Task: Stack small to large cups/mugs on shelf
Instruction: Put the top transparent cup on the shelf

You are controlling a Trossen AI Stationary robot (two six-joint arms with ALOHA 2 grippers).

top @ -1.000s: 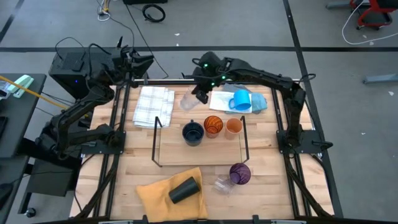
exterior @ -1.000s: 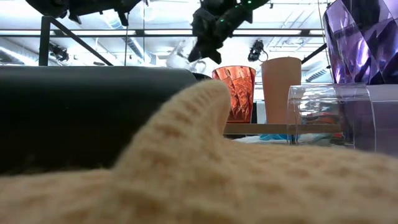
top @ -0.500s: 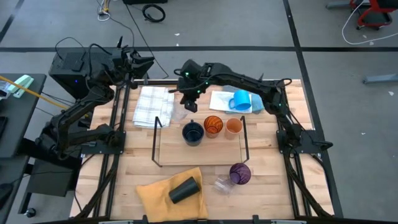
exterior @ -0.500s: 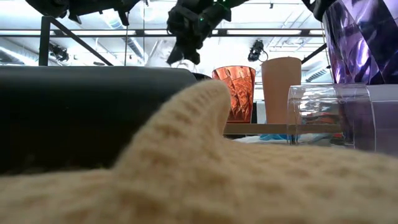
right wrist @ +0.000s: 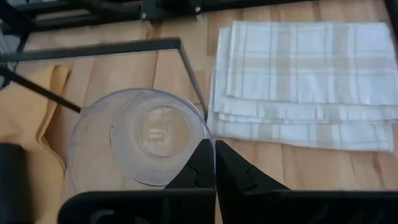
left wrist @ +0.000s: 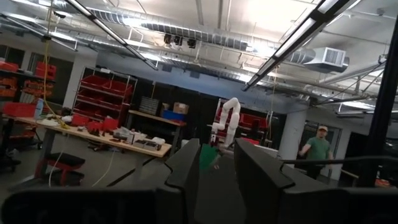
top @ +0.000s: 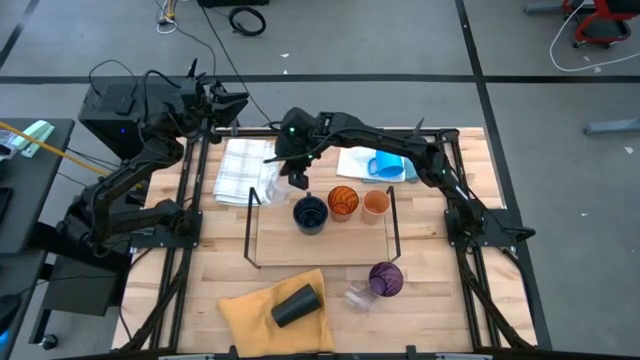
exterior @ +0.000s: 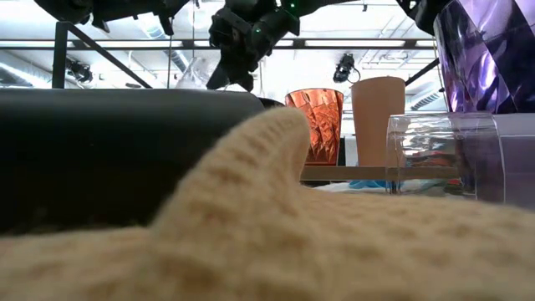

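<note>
Since prev frame, right gripper (top: 297, 180) carried clear glass (right wrist: 140, 143) leftward to shelf (top: 320, 240) end, pinching its rim. Left gripper (left wrist: 214, 163) looked part-open, empty. No legible writing.

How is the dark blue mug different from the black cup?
The dark navy mug stands upright on the light-wood shelf; the black cup lies tipped on its side on the yellow cloth. The navy mug's opening faces up; the black cup's faces sideways. Both are dark-coloured.

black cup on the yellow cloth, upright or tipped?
Tipped. The black cup lies on its side on the yellow cloth in the high view, side wall showing.
</note>
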